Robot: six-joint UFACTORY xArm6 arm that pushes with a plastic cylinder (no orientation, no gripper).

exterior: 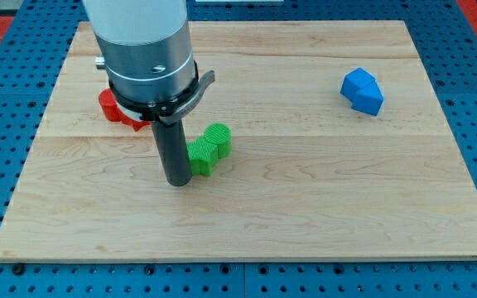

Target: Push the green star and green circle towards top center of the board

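The green circle (219, 138) sits left of the board's middle. The green star (199, 156) lies against its lower left side, touching it, partly hidden by the rod. My tip (177, 182) rests on the board just left of and slightly below the green star, touching or nearly touching it. Both green blocks are to the tip's upper right.
Two red blocks lie at the view's left, a round one in plain view and a star partly hidden behind the arm's grey body (143, 50). A blue block (362, 91) sits at the upper right. The wooden board (305, 207) lies on a blue perforated table.
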